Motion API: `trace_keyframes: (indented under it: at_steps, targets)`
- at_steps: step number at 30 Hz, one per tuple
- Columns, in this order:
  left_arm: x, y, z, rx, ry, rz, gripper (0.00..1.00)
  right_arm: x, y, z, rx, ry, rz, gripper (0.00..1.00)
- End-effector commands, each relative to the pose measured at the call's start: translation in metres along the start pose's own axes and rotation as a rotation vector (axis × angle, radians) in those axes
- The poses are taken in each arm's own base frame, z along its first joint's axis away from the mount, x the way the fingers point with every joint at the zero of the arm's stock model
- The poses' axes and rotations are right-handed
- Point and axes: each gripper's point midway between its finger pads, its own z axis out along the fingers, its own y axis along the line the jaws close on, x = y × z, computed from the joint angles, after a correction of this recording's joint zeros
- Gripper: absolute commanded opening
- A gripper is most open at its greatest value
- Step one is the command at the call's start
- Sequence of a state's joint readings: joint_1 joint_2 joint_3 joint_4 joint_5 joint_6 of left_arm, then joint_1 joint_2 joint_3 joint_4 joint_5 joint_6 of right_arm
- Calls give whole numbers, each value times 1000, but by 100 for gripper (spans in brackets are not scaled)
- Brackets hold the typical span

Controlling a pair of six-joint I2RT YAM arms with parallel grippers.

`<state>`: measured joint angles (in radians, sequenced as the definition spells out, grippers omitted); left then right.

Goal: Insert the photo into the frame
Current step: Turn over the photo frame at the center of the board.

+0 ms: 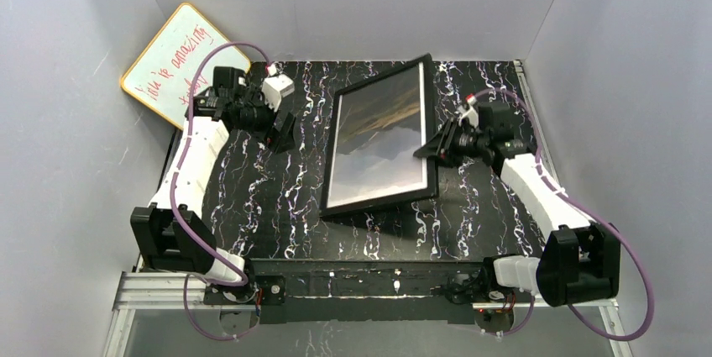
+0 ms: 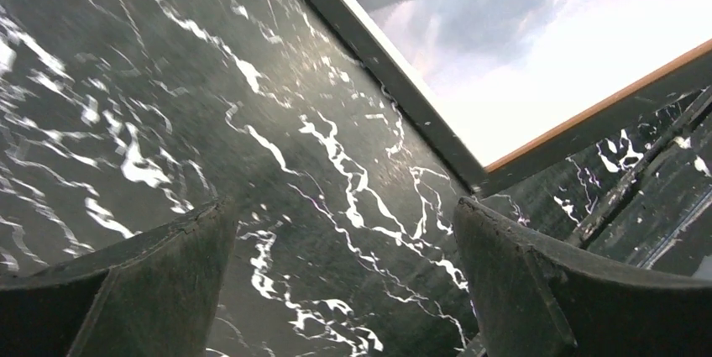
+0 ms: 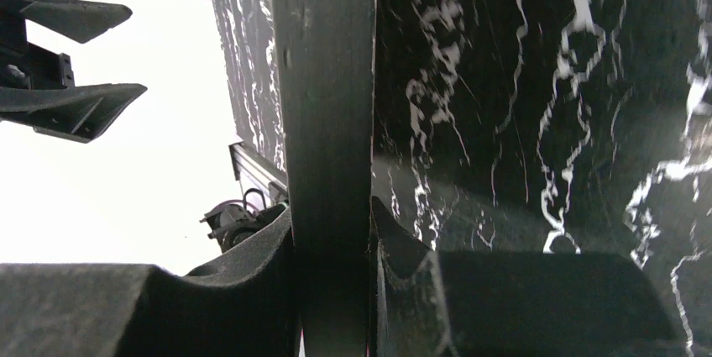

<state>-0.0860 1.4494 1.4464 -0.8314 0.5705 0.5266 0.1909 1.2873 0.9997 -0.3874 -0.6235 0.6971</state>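
Observation:
The frame, black-edged, stands tilted on the marbled table with its right side raised. The photo, a misty landscape, fills its opening. My right gripper is shut on the frame's right edge. In the right wrist view the dark frame edge runs between both pads of that gripper. My left gripper hovers open to the left of the frame, holding nothing. The left wrist view shows bare table between its fingers, with the frame's border and the pale photo beyond.
A yellow-edged whiteboard with red writing leans against the left wall behind the left arm. Grey walls close in the table on three sides. The left gripper's open fingers show in the right wrist view.

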Motion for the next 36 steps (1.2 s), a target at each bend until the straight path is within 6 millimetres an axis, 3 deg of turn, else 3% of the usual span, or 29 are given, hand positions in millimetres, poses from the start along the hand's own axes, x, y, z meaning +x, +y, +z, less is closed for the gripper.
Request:
trace_keyframes:
  at_steps: [1, 12, 16, 20, 24, 25, 26, 27, 32, 36]
  targets:
    - [33, -6, 9, 0, 29, -90, 98, -1, 12, 2, -166, -108, -45, 19]
    - [88, -3, 23, -44, 95, -92, 98, 51, -42, 40, -225, 124, -23, 27]
    - [100, 8, 30, -88, 130, -138, 98, 57, -64, 49, -164, 125, -4, 39]
    - [106, 24, 35, -162, 156, -176, 98, 55, -83, 54, -61, 134, -13, 50]
    - [108, 27, 39, -166, 152, -199, 98, 53, -94, 55, 13, 146, -20, 59]
    - [107, 28, 39, -171, 146, -204, 98, 51, -97, 55, 39, 143, -27, 68]
    - [107, 28, 40, -172, 141, -208, 98, 48, -101, 54, 68, 140, -33, 93]
    - [105, 29, 40, -174, 134, -207, 98, 45, -105, 54, 107, 133, -39, 98]
    - [102, 39, 41, -217, 113, -232, 98, 24, -122, 41, 305, 81, -56, 99]
    - [100, 52, 44, -273, 75, -275, 98, -9, -144, 21, 533, -43, -113, 99]
